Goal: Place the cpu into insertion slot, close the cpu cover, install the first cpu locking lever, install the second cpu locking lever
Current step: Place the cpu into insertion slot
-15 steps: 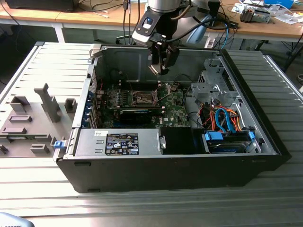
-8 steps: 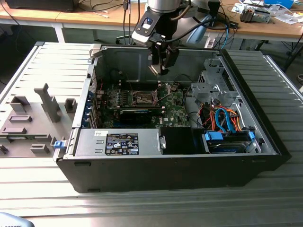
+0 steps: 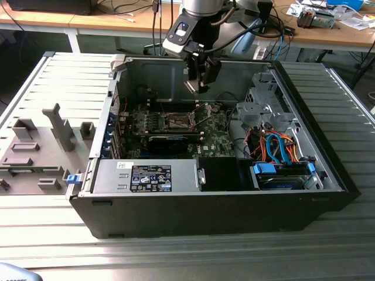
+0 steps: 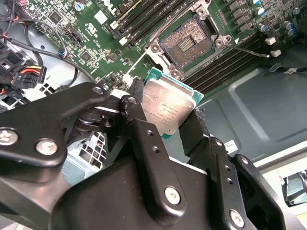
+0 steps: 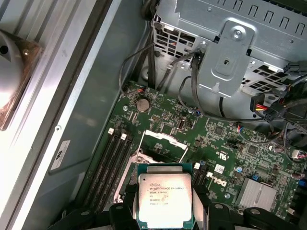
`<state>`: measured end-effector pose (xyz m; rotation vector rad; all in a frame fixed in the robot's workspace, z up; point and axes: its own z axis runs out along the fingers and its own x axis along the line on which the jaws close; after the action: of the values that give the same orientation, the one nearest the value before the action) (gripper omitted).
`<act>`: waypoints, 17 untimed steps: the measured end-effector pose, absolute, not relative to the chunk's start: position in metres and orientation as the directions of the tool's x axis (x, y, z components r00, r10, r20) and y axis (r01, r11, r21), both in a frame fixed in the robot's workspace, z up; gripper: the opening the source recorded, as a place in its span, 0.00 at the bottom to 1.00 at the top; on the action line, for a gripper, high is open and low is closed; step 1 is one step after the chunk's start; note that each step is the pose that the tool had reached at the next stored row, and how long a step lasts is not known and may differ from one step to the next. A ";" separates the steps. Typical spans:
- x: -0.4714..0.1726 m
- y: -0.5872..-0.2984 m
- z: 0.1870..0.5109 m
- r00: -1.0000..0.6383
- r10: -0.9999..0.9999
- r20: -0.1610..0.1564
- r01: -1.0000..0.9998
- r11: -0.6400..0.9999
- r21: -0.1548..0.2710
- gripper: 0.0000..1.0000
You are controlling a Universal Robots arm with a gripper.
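The open computer case takes up the middle of the exterior view, lying on its side with the green motherboard showing inside, left of centre. The arm hangs over it from the upper middle of the frame, and the gripper hovers above the board, well clear of it. On the board below, the insertion slot lies bare; in the second wrist view its dark centre is uncovered and nothing sits in it. The cpu cover, the silver frame in the first wrist view, looks to me to be swung up rather than shut. The jaws are about half open on the cpu, pinching it by two opposite edges with its pale metal face toward the camera. As I judge it, no step is complete: the chip is in the air, and the cover and both levers are not yet done.
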<state>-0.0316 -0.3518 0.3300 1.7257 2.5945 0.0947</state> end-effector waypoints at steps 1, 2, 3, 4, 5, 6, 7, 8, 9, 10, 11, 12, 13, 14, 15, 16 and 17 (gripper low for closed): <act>-0.032 -0.352 0.330 -0.386 0.922 0.014 0.921 0.385 0.064 0.55; -0.032 -0.352 0.330 -0.386 0.922 0.014 0.921 0.384 0.064 0.55; -0.032 -0.352 0.330 -0.386 0.923 0.014 0.921 0.384 0.064 0.55; -0.032 -0.352 0.330 -0.385 0.923 0.014 0.921 0.384 0.064 0.55; -0.032 -0.352 0.329 -0.385 0.923 0.014 0.921 0.383 0.064 0.55; -0.032 -0.352 0.329 -0.385 0.923 0.014 0.921 0.383 0.064 0.55; -0.032 -0.352 0.329 -0.385 0.923 0.014 0.922 0.383 0.064 0.55; -0.032 -0.352 0.329 -0.384 0.923 0.014 0.922 0.383 0.064 0.55; -0.032 -0.352 0.329 -0.384 0.923 0.014 0.922 0.382 0.064 0.55; -0.032 -0.352 0.329 -0.383 0.924 0.014 0.922 0.381 0.064 0.55; -0.032 -0.352 0.329 -0.383 0.924 0.014 0.922 0.381 0.064 0.55; -0.032 -0.352 0.329 -0.382 0.924 0.014 0.923 0.381 0.064 0.55; -0.032 -0.352 0.329 -0.381 0.925 0.014 0.923 0.379 0.064 0.55; -0.032 -0.352 0.328 -0.377 0.926 0.013 0.925 0.376 0.064 0.55; -0.032 -0.352 0.328 -0.375 0.927 0.013 0.926 0.373 0.064 0.55; -0.032 -0.352 0.328 -0.371 0.928 0.013 0.927 0.370 0.064 0.55; -0.032 -0.352 0.328 -0.367 0.930 0.013 0.929 0.365 0.064 0.55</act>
<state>-0.0316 -0.3518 0.3281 1.7531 2.5751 0.0942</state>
